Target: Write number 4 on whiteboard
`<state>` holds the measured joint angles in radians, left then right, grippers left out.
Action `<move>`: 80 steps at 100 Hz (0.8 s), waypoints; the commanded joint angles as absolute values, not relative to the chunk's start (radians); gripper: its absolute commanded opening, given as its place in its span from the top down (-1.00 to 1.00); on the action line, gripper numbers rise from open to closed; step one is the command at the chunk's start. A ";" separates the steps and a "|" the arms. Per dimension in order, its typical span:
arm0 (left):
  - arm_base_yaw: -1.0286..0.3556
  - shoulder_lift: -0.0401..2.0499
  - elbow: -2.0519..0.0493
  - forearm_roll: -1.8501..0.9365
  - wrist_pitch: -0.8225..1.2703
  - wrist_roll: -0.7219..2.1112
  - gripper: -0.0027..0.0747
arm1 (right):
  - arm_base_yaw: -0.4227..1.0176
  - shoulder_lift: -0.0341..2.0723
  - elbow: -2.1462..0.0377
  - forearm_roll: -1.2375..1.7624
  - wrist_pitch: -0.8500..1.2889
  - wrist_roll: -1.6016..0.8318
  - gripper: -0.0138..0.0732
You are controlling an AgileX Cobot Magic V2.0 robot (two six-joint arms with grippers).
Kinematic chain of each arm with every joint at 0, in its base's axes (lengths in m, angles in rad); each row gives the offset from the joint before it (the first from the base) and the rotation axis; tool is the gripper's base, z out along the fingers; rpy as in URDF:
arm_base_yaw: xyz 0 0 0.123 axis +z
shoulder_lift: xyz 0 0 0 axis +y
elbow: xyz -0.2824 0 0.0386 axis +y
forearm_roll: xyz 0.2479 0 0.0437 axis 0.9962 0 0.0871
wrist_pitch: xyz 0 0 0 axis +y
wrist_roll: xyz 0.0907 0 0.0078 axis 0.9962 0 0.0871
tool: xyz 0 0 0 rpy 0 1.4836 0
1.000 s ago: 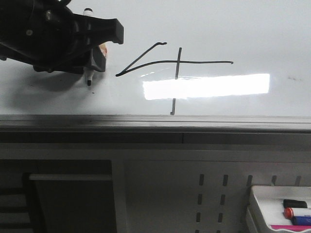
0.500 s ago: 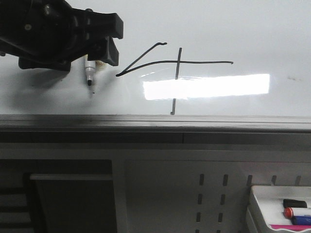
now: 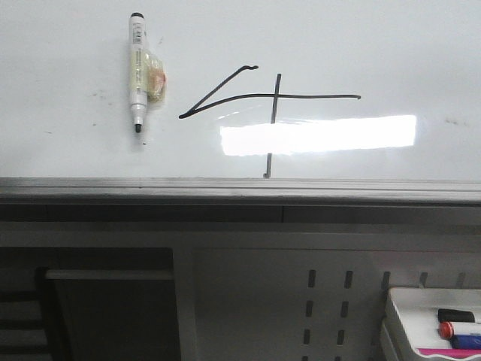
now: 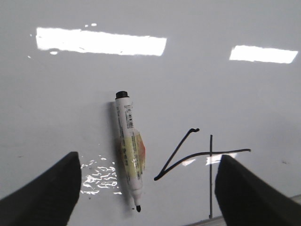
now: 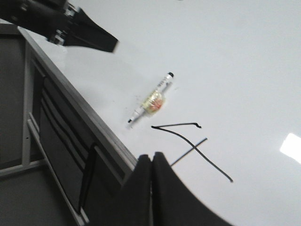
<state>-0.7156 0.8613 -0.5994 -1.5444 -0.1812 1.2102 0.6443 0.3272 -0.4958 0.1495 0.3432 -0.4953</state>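
The number 4 [image 3: 301,96] is drawn in thin black lines on the glossy whiteboard [image 3: 391,45]. A white marker [image 3: 137,71] with a yellow label lies loose on the board left of the 4, uncapped tip toward the board's grey edge. In the left wrist view my left gripper [image 4: 149,160] is open and empty, raised above the marker [image 4: 129,155], with the 4 [image 4: 210,153] beside it. My right gripper [image 5: 152,157] is shut and empty, over the board's edge near the 4 [image 5: 194,147]. The right wrist view also shows the marker [image 5: 153,101] and the left gripper [image 5: 94,40].
A grey metal strip [image 3: 240,188] runs along the board's near edge. Below it are a dark shelf frame [image 3: 113,301] and a slotted panel [image 3: 327,308]. A small white tray [image 3: 398,308] with coloured markers sits at the lower right.
My left gripper has let go of the marker and pulled back out of the front view. The marker stays lying on the board. The 4 is unchanged.
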 commanded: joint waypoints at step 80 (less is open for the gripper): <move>-0.715 0.280 -0.262 -1.534 -0.134 1.234 0.98 | 0.457 -0.015 -0.317 0.155 0.250 -0.499 0.83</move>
<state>-0.7156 0.2718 -0.2340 -1.5444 -0.1422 1.2343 0.4628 -0.0111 -0.2935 0.1503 0.3376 -0.4953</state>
